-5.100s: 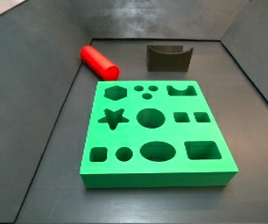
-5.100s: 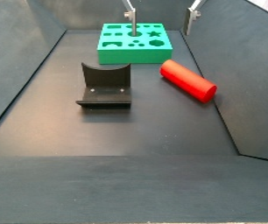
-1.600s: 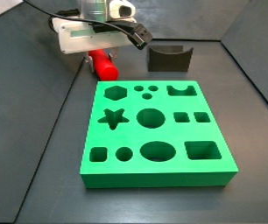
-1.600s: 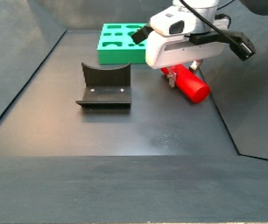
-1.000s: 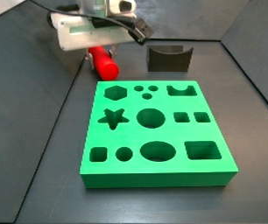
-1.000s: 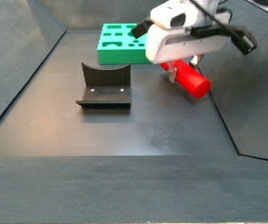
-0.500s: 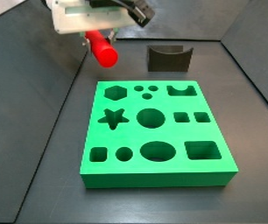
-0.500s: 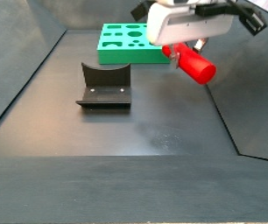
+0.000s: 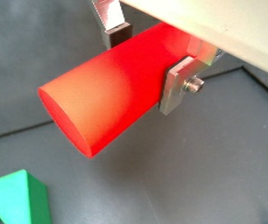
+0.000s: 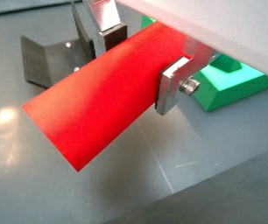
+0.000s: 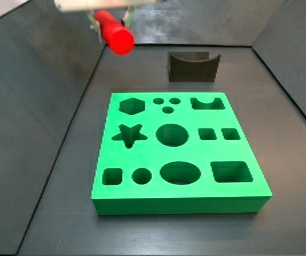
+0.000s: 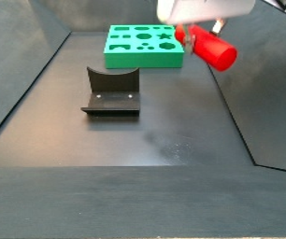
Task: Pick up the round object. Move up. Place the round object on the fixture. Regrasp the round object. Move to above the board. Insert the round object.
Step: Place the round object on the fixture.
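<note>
the gripper [image 9: 146, 54] is clamped across the round object [image 9: 113, 87], fingers [image 10: 174, 86] on opposite sides, holding it well above the floor, tilted, near the top edge of both side views. the fixture [image 12: 109, 92] and board [image 11: 177, 148] lie apart below, open floor around them.

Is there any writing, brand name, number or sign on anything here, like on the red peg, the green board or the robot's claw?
None can be read in any view.
Red peg, held up off the floor between the gripper fingers: plain, no marks.
Green board: only shaped holes, no letters or numbers.
Dark fixture: plain.
Gripper's silver fingers: just a screw, no label.
</note>
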